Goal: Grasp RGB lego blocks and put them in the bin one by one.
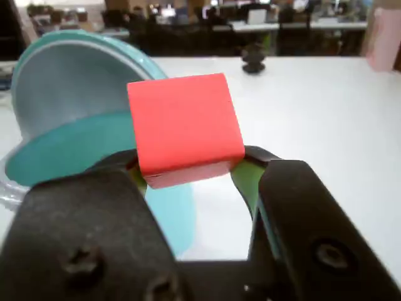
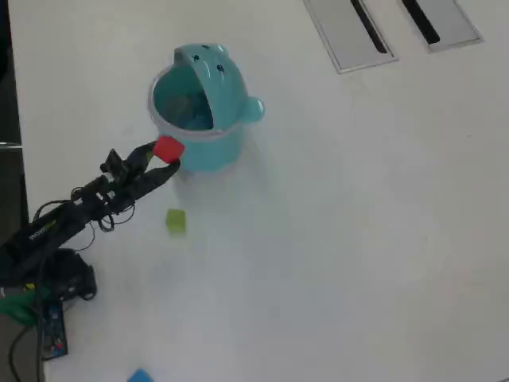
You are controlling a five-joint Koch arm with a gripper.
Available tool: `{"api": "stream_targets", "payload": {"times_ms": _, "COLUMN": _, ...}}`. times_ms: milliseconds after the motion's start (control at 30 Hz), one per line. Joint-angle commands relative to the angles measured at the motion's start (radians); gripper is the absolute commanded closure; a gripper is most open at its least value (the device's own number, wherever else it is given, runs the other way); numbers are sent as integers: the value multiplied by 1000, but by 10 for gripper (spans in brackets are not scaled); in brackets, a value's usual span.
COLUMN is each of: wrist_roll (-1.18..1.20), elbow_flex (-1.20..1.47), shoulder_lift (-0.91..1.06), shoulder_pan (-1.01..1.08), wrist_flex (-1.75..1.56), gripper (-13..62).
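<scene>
My gripper (image 1: pixel 188 164) is shut on the red block (image 1: pixel 183 128), held up in the air between its two black jaws. In the overhead view the gripper (image 2: pixel 161 159) with the red block (image 2: pixel 167 149) is just beside the lower left rim of the teal bin (image 2: pixel 211 151). The bin's flap lid (image 2: pixel 208 68) stands open. In the wrist view the bin (image 1: pixel 62 153) lies to the left behind the block. The yellow-green block (image 2: pixel 176 221) lies on the table below the gripper. The light blue block (image 2: pixel 140 376) lies at the bottom edge.
Two flat grey slotted panels (image 2: pixel 347 32) are set in the white table at the top right. The arm's base and cables (image 2: pixel 48 270) fill the lower left corner. A small dark object (image 1: pixel 253 58) stands far off on the table in the wrist view.
</scene>
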Motion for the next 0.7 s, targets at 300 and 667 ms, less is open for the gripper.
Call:
{"api": "stream_targets", "payload": {"times_ms": 300, "wrist_roll": -52, "elbow_flex": -284, "shoulder_lift": -196, "shoulder_pan": -120, "wrist_flex": -127, "gripper": 424}}
{"api": "stream_targets", "payload": {"times_ms": 667, "wrist_roll": -100, "elbow_flex": -434, "shoulder_lift": -385, "shoulder_pan": -238, "wrist_flex": -130, "gripper": 424}}
